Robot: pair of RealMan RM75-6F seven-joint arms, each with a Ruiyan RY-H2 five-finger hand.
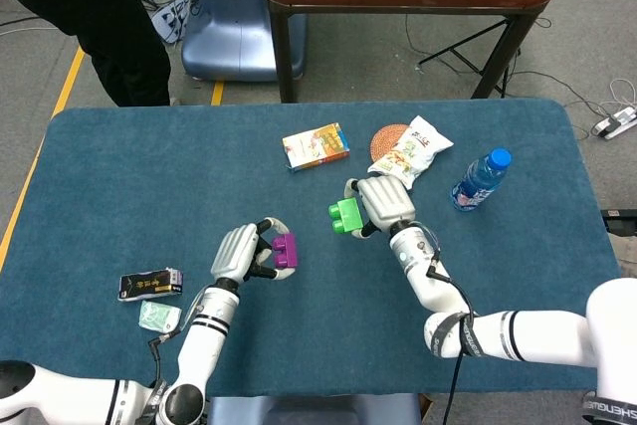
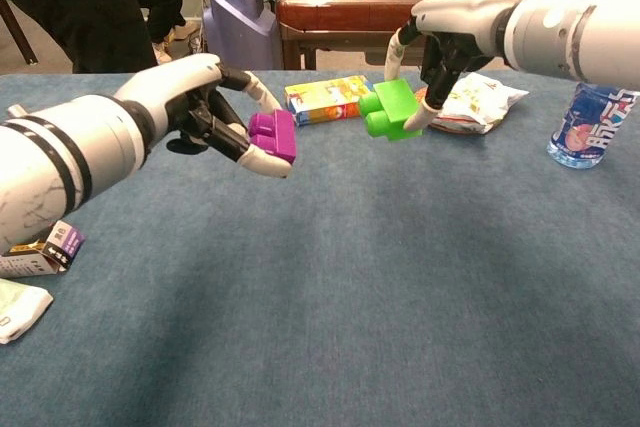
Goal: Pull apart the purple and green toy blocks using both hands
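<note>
Your blue-carpeted bench (image 1: 119, 176) carries a snack box (image 1: 316, 145), a chip bag (image 1: 410, 152) (overlapping a woven coaster (image 1: 384, 137)), a water bottle (image 1: 480, 180), and two small packets (image 1: 149, 285) at left.

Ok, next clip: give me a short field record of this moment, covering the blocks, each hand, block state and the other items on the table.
purple toy block: held by left hand, above the table
green toy block: held by right hand, above the table
block state: separated, clear gap between them
task status: pull-apart looks done
blue cloth-covered table: carries everything below
far side: colourful small carton, snack bag on a round woven coaster, blue-capped water bottle
robot's left edge: dark small box, pale green packet
</note>
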